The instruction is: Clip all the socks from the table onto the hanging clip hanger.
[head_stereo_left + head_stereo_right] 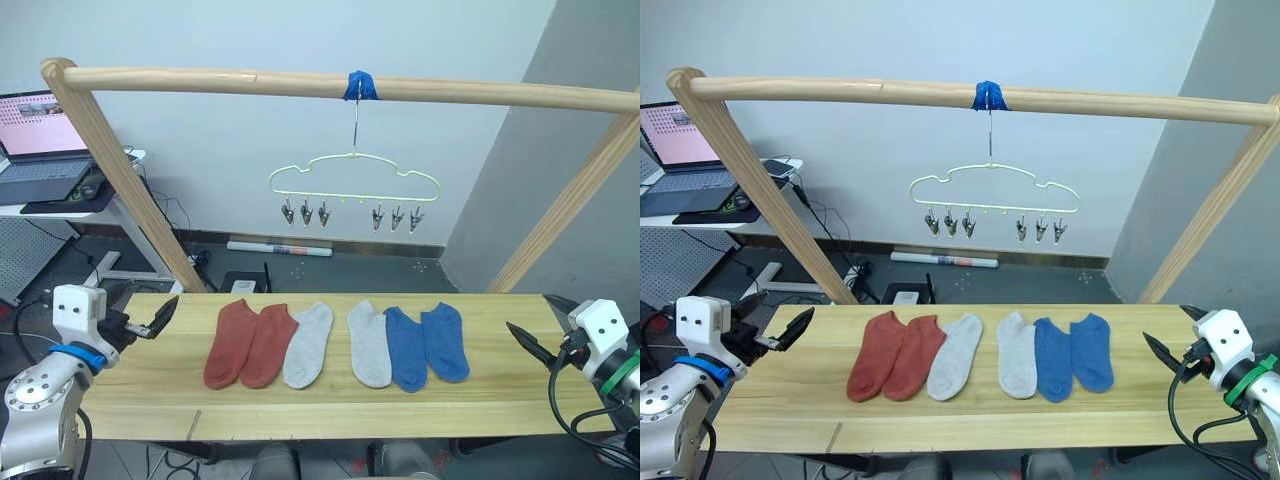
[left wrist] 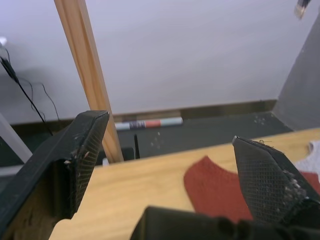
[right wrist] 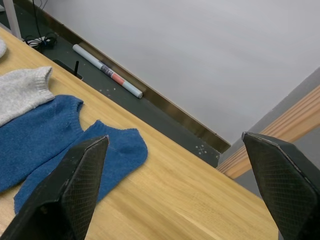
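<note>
Table is carrying six socks in a row: two red, two grey, two blue. Hanger is hanging from pole above, clips bare. Left gripper and right gripper are hovering at opposite table ends, both spread wide, holding nothing.

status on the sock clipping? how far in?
Nothing done: all six socks lie in a row on the table, rust-red pair, grey pair, blue pair. The clip hanger hangs bare. Nothing in hand: left pincer and right pincer are open at the table ends.
</note>
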`<move>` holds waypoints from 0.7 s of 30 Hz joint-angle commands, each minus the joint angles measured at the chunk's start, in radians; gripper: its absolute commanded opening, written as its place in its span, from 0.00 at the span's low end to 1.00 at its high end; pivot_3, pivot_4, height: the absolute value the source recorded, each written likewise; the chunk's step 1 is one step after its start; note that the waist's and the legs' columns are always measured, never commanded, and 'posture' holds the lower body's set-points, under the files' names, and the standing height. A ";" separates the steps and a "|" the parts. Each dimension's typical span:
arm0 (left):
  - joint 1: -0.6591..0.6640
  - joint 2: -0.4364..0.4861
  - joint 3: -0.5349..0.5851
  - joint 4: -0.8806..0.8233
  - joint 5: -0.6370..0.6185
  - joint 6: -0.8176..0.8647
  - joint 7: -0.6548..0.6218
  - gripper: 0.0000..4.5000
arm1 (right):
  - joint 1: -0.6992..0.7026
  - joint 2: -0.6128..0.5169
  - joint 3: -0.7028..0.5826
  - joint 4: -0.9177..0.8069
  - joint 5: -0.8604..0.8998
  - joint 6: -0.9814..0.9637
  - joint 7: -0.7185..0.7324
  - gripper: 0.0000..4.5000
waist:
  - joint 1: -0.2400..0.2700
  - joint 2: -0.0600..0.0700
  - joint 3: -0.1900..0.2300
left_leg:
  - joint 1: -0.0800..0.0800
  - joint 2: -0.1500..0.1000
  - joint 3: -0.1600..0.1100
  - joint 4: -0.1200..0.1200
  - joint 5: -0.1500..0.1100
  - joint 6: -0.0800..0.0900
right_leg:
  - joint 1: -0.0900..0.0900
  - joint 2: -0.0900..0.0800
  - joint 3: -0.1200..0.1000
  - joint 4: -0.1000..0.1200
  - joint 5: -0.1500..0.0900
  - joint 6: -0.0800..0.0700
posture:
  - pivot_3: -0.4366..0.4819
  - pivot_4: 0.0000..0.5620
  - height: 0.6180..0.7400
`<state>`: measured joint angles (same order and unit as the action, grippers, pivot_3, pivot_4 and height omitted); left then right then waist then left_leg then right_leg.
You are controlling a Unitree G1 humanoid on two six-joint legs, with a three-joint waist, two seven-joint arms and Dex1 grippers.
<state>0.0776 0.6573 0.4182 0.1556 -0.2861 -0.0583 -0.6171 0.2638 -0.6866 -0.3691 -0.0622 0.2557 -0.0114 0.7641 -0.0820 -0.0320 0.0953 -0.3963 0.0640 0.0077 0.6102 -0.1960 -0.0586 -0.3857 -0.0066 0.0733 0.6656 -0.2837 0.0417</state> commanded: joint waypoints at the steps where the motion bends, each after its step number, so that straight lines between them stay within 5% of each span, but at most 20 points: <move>1: -0.044 -0.014 -0.023 -0.068 0.030 -0.028 0.039 1.00 | 0.008 -0.005 -0.017 -0.071 0.009 -0.022 0.001 0.99 | 0.000 0.002 0.008 | 0.001 0.000 0.000 0.000 0.000 0.000 | 0.000 0.000 0.000 0.000 0.000 0.000 | 0.36 0.25 0.93; 14: -0.219 -0.123 -0.178 -0.300 -0.060 0.274 0.064 1.00 | 0.000 0.022 0.091 -0.521 0.113 0.267 -0.070 0.99 | -0.003 -0.001 0.104 | 0.000 0.000 -0.003 0.003 0.000 0.000 | -0.003 0.003 0.001 0.012 0.000 0.002 | 0.29 0.46 0.93; 21: -0.355 -0.228 -0.213 -0.272 -0.029 0.202 0.121 1.00 | -0.159 0.032 0.186 -0.634 0.169 0.382 -0.100 0.99 | -0.007 -0.004 0.152 | -0.002 0.000 -0.006 0.005 0.000 0.000 | -0.004 0.004 0.001 0.013 0.000 0.004 | 0.27 0.54 0.93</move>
<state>-0.2685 0.4365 0.2049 -0.0980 -0.3249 0.1807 -0.5094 0.1245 -0.6594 -0.1812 -0.6618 0.3963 0.3525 0.6789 -0.0893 -0.0363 0.2472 -0.3989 0.0643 0.0022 0.6156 -0.1957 -0.0586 -0.3894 -0.0025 0.0743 0.6784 -0.2834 0.0462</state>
